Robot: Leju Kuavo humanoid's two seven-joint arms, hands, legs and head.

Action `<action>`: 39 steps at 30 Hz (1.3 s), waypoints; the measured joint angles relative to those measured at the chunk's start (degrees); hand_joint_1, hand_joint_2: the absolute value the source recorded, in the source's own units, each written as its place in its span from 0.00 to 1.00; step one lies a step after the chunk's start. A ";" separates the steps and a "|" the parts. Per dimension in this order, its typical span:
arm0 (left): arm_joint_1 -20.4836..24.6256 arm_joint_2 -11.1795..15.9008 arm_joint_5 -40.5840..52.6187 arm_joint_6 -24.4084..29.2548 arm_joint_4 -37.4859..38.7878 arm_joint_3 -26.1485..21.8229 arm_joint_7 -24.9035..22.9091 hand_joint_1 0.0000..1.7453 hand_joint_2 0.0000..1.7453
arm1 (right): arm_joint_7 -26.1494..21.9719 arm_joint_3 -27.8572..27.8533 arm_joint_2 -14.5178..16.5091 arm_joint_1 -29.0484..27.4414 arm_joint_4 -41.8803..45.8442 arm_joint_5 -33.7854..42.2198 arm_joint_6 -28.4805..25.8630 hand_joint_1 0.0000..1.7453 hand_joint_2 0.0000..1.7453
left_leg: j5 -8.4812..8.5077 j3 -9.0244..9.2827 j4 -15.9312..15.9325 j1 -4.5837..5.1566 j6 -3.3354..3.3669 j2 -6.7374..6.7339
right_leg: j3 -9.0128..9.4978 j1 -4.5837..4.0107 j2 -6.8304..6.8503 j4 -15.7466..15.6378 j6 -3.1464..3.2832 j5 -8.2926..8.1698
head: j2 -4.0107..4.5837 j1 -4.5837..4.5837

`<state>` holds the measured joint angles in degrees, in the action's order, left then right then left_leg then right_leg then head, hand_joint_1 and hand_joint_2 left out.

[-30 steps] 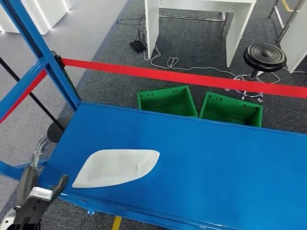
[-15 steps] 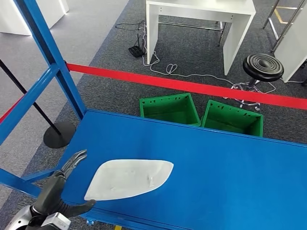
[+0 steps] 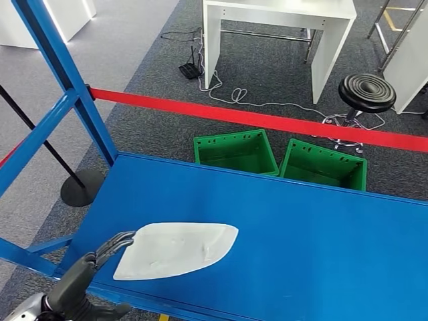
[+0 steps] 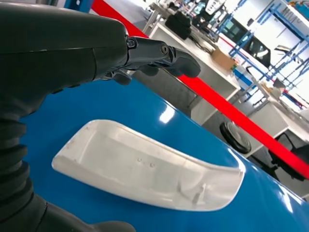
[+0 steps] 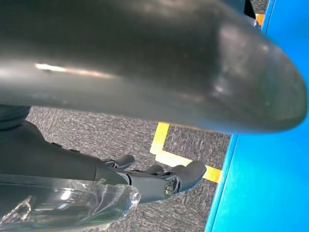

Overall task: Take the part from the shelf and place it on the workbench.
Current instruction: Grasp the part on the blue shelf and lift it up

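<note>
The white, leaf-shaped part (image 3: 176, 249) lies flat on the blue shelf surface (image 3: 303, 247), close to its near edge. My left hand (image 3: 85, 277) comes in at the lower left with its fingers (image 3: 118, 242) spread, the tips right at the part's blunt left end. In the left wrist view the dark fingers (image 4: 160, 50) hover over the part (image 4: 146, 169) while the thumb sits lower at the near edge; nothing is gripped. My right hand (image 5: 146, 181) hangs beside the blue edge over the carpet, fingers stretched out and holding nothing.
A red barrier tape (image 3: 252, 120) runs behind the shelf. Two green bins (image 3: 235, 147) (image 3: 323, 157) stand on the floor beyond it, with a black stool (image 3: 367, 90) and a white desk (image 3: 277, 10) further back. Blue frame posts (image 3: 71, 87) rise at the left.
My left hand has risen from below the shelf edge, turned its fingers forward and moved right up to the part's left end. The camera shifted slightly; the part lies where it was.
</note>
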<state>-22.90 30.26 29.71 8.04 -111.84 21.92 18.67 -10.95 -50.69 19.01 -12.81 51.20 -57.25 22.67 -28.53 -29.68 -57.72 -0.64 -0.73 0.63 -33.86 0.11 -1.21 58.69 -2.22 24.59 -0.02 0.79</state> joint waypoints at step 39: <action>16.81 -0.15 16.41 -11.56 17.37 4.92 -1.37 0.00 1.00 | -3.98 4.69 -7.26 5.99 -18.55 -3.48 -8.13 0.00 0.00 | 0.12 -0.01 0.06 -0.06 -0.11 0.01 | -0.08 -0.04 0.02 0.11 0.06 -0.03 | 0.00 0.01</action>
<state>-6.09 30.11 46.13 -3.52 -94.47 26.84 17.30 -14.93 -46.00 11.75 -6.82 32.65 -60.72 14.53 -28.41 -29.69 -57.66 -0.70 -0.84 0.64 -33.94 0.06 -1.19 58.80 -2.17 24.56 -0.02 0.79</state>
